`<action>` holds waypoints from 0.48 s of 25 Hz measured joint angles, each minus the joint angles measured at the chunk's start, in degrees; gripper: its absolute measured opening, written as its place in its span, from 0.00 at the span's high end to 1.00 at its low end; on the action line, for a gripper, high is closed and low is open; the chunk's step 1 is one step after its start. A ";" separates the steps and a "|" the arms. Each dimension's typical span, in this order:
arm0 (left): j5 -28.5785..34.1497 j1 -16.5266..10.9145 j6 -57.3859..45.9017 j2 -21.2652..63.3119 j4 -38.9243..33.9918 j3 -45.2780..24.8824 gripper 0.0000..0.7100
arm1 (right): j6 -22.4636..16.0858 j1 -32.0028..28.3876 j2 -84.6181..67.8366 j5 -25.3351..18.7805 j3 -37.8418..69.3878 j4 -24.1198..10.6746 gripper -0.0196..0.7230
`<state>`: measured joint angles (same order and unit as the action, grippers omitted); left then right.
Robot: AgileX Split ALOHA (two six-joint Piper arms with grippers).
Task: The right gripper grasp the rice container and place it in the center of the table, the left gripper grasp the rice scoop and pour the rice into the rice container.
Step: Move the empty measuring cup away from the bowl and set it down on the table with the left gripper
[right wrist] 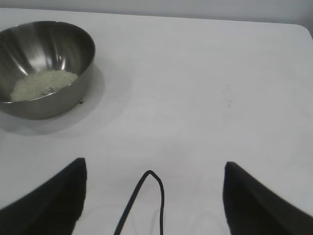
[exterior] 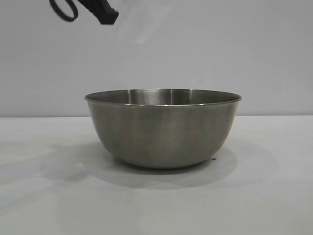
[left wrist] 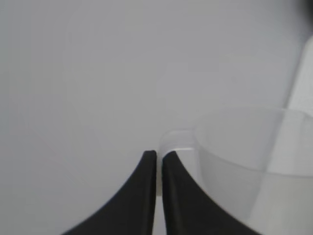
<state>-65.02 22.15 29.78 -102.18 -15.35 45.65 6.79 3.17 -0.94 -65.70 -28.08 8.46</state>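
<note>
The rice container (exterior: 161, 132), a wide steel bowl, stands upright on the white table (exterior: 274, 196). In the right wrist view the same rice container (right wrist: 73, 93) holds a low heap of white rice (right wrist: 44, 84). My right gripper (right wrist: 155, 164) hangs open above bare table (right wrist: 205, 88), well away from the bowl, with nothing between its fingers. My left gripper (left wrist: 159, 154) is shut on the small side handle of the clear plastic rice scoop (left wrist: 244, 156), held up in the air. No rice shows in the part of the scoop I can see.
A black piece of arm with a cable loop (exterior: 98, 10) pokes in at the upper left of the exterior view, above the bowl. A thin black cable (right wrist: 146, 196) hangs between the right fingers. The table's far edge (right wrist: 195, 17) meets a plain wall.
</note>
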 joint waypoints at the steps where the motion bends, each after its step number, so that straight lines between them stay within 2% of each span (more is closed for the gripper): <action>1: -0.03 0.00 -2.42 0.00 3.70 -0.37 1.00 | 0.00 0.00 0.00 0.00 0.00 0.00 0.31; 6: -0.13 0.00 -10.28 0.00 19.19 -5.00 1.00 | 0.00 0.00 0.00 0.00 0.00 0.00 0.31; 12: -0.02 0.00 -13.52 0.00 33.87 -13.34 1.00 | 0.00 0.00 0.00 0.00 0.00 0.00 0.31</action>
<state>-65.03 22.15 16.26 -102.18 18.52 32.31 6.79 3.17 -0.94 -65.70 -28.08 8.46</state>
